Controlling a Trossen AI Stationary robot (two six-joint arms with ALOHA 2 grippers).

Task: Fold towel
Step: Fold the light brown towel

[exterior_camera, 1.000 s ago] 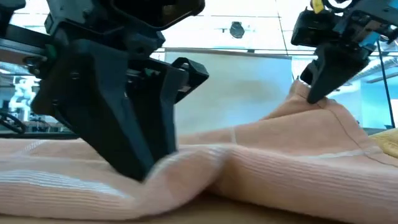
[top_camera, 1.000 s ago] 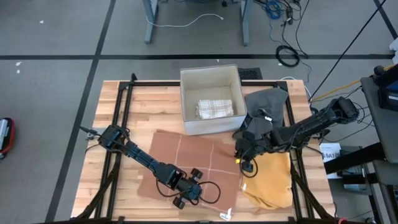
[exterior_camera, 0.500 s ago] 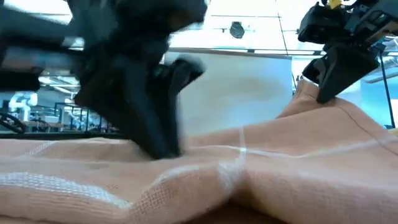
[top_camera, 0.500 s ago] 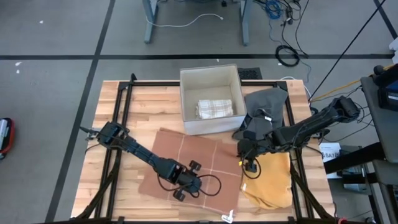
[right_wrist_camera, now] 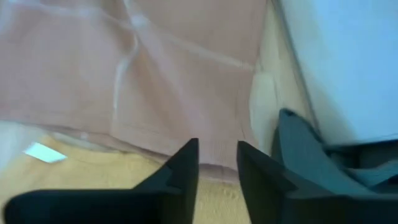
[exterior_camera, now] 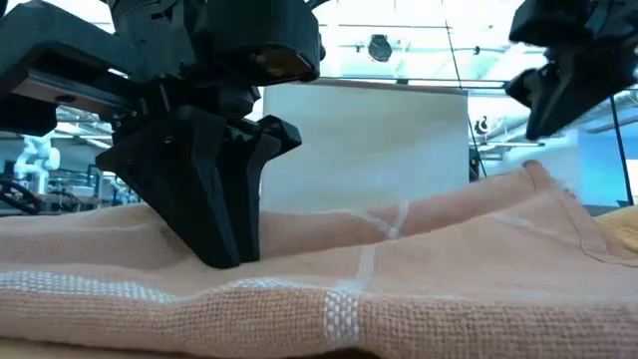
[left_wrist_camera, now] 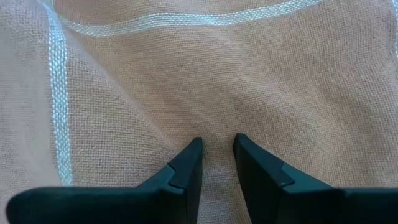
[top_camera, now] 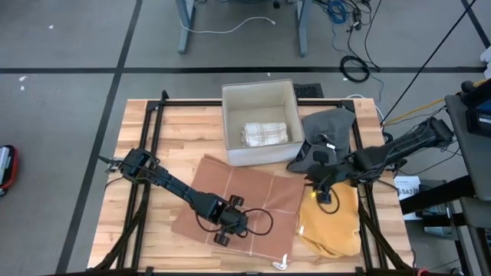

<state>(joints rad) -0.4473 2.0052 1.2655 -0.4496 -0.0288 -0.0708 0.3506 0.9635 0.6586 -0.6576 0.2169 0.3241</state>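
A salmon towel (top_camera: 253, 195) with pale stripes lies spread on the wooden table, creased around my left gripper (top_camera: 232, 220). That gripper points steeply down into the towel's near middle (exterior_camera: 227, 254) and is part open. My right gripper (top_camera: 321, 196) hangs open above the yellow cloth, just beyond the towel's right edge (top_camera: 301, 195). In the low view it (exterior_camera: 546, 118) is clear above the towel's raised corner (exterior_camera: 533, 172). The right wrist view shows nothing between its fingers (right_wrist_camera: 186, 163). My left gripper is part open over the towel's cloth (left_wrist_camera: 216, 127) and pinches nothing, away from any edge. It comes from above, pointing steeply down. Creases run toward the gap, and the rest of the towel lies on the table; how many layers it has I cannot tell.
A white box (top_camera: 230, 115) holding a folded checked towel (top_camera: 265, 134) stands just beyond the salmon towel. A grey cloth (top_camera: 331, 126) lies right of the box, and a yellow cloth (top_camera: 334, 226) beside the towel's right edge. A black frame (top_camera: 149, 138) runs around the tabletop.
My right gripper has opened, let go of the towel's right corner, and gone up and toward the table's right edge; the corner has sunk lower. My left gripper has moved toward the far edge, and the towel lies flatter and turned a little.
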